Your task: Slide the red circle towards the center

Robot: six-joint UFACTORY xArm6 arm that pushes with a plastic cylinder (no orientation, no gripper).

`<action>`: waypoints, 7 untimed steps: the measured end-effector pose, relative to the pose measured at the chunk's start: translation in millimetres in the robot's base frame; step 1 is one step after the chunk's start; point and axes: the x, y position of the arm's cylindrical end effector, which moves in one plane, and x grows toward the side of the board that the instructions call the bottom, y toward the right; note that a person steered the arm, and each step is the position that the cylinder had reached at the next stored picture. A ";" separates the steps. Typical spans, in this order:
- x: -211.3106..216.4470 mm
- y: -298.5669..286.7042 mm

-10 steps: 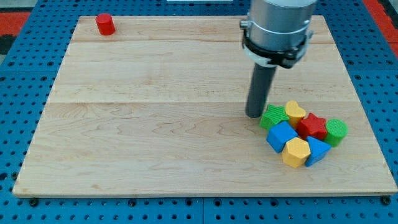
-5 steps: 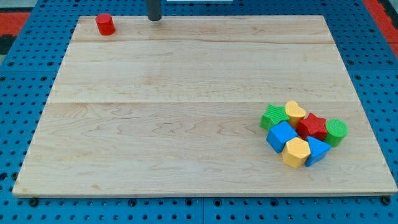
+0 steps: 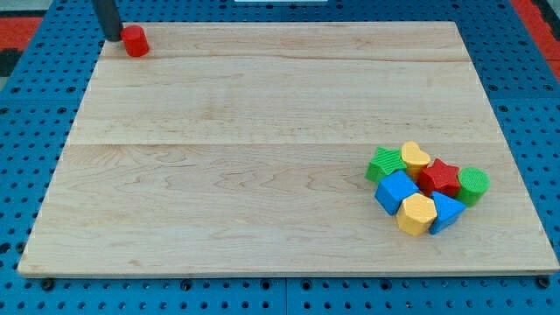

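The red circle point(image 3: 135, 41), a short red cylinder, sits near the wooden board's point(image 3: 262, 149) top-left corner. My tip point(image 3: 114, 38) stands just to the left of the red circle, touching or almost touching its side. Only the lower part of the dark rod shows at the view's top left.
A tight cluster of blocks lies at the lower right: a green star-like block point(image 3: 384, 164), a yellow heart point(image 3: 415, 157), a red star point(image 3: 440, 178), a green cylinder point(image 3: 473, 185), a blue cube point(image 3: 395, 191), a yellow hexagon point(image 3: 416, 213) and a blue triangle point(image 3: 446, 211).
My tip moved from beside the cluster to the top edge, then left past the red circle to its left side. The red circle has shifted slightly down and left.
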 end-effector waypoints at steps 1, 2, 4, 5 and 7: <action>10.3 85.0; 1.1 59.4; 10.9 119.6; 96.6 185.1; 77.9 99.8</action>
